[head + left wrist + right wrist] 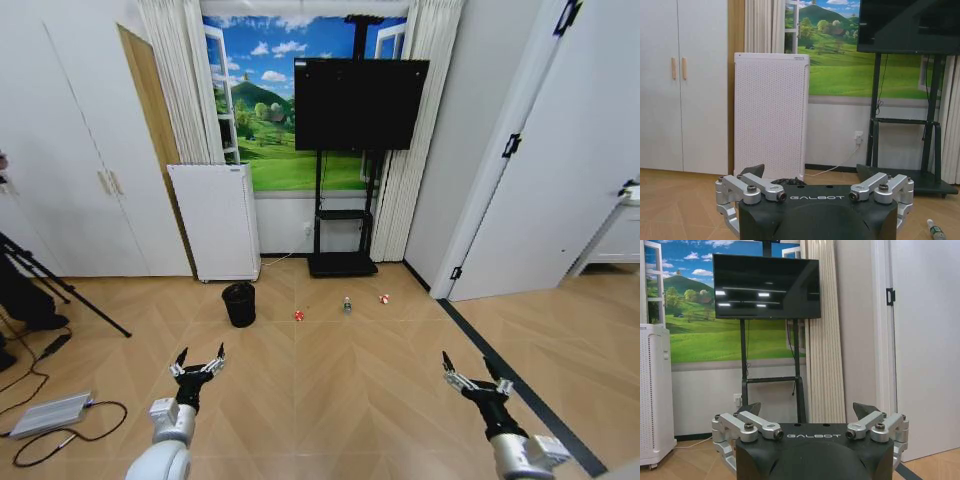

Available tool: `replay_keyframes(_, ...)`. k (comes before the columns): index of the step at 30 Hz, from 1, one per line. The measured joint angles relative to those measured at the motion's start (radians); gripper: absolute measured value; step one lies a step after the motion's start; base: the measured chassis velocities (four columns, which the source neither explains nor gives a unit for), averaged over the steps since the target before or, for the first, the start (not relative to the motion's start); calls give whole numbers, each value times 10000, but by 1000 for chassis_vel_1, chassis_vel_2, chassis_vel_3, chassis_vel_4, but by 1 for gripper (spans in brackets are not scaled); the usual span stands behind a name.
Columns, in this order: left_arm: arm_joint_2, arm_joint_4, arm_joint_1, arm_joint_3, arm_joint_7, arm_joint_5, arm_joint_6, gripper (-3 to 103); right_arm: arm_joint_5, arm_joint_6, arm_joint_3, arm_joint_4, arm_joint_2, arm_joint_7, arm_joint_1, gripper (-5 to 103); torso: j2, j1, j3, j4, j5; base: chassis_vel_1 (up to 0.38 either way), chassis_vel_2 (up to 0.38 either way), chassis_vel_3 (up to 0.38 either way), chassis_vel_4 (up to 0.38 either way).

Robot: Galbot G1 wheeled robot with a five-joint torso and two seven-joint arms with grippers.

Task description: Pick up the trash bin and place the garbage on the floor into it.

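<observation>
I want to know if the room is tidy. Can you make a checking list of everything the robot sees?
Surface: wood floor, bare between the claws.
Job's things: trash bin upright by the white box appliance; can, bottle and wrapper lying apart in a row on the floor.
Clutter: grey box, tripod leg.
Grippers: left claw and right claw open, empty, low in front.
Cables: black cable at the grey box.
Surroundings: TV on stand, curtains, closed wardrobe, open door.
</observation>
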Motion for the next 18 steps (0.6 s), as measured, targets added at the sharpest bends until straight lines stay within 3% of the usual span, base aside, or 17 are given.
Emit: replay_keyframes(18,-29,0,63,59,34,51,-29,100,84,-221,58,-229,-55,345,226,100,1,-1,0,0,0,0,0,0,0)
